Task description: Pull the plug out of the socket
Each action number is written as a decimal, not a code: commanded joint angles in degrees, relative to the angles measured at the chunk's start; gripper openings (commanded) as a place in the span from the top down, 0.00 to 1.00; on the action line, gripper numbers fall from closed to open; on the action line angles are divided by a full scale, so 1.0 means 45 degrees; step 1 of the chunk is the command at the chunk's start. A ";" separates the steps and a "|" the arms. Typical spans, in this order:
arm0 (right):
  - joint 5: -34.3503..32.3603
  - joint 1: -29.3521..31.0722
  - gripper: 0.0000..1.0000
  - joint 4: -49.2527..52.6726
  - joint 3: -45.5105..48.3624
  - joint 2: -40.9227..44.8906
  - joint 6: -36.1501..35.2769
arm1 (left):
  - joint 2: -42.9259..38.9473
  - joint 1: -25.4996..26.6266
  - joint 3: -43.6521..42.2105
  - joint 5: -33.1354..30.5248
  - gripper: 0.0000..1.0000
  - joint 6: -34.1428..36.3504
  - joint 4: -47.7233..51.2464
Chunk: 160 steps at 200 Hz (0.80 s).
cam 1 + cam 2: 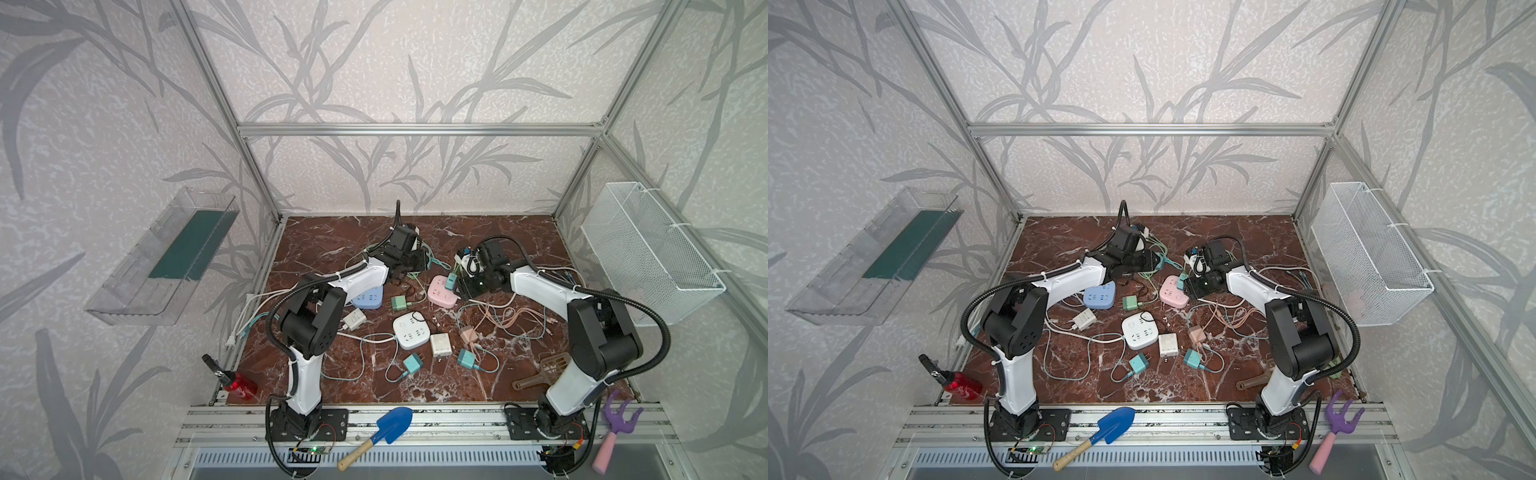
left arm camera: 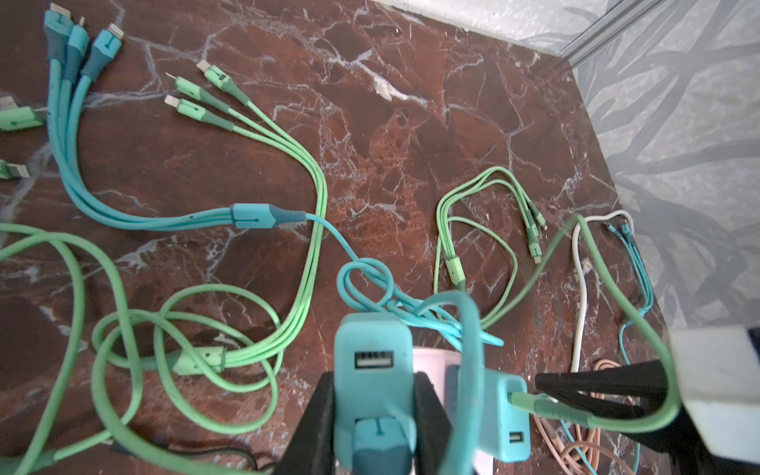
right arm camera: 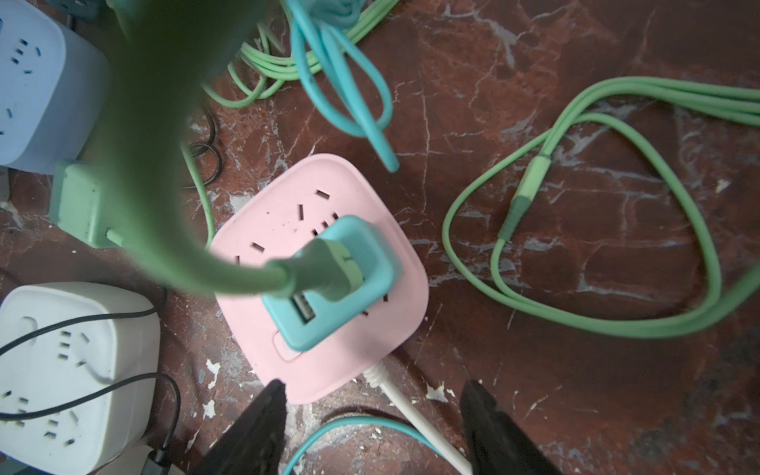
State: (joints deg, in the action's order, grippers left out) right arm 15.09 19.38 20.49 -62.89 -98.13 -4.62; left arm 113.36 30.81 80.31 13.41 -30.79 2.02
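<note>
Under everything lies the table (image 1: 316, 245), a flat top that looks like dark red stone with thin white cracks. Near its middle sits the pink socket (image 3: 349, 181), a smooth plastic square with round corners and small slots on top. Close beside the pink socket lie a white socket (image 3: 49, 312) and a pale blue socket (image 3: 37, 103), both the same boxy shape.

The right gripper (image 3: 370, 427) hangs by the edge of the pink socket where a white cord comes out. Its two black pointed fingers (image 3: 255, 427) stand well apart and hold nothing. The left gripper (image 2: 374, 395) is across the pink socket from it. Its black fingers squeeze tight on a second teal plug (image 2: 372, 341), a chunky block that is out of any socket.

The teal plug (image 3: 333, 283), a small smooth block with soft edges, is stuck upright in the pink socket near one corner. A bendy green cable (image 3: 246, 279) goes into the top of the teal plug. A rubbery teal cable (image 2: 466, 325) loops beside the second teal plug.
</note>
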 commanded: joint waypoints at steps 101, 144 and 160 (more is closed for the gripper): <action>0.0540 -0.0068 0.32 -0.1565 0.0805 0.0674 -0.1840 | 0.2013 -0.0323 0.1090 0.1852 0.83 -0.0946 -0.0415; 0.0462 -0.0068 0.31 -0.1999 0.0626 0.0431 -0.2893 | 0.1826 -0.0446 0.0477 0.1864 0.75 -0.0934 -0.0091; 0.0298 -0.0067 0.31 -0.1875 0.0401 0.0336 -0.3351 | 0.1819 -0.0483 0.0364 0.1861 0.73 -0.0913 0.0033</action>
State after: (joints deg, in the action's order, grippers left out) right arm 16.93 19.38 12.93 -59.13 -96.57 -15.38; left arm 121.82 29.17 83.07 21.06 -34.57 0.86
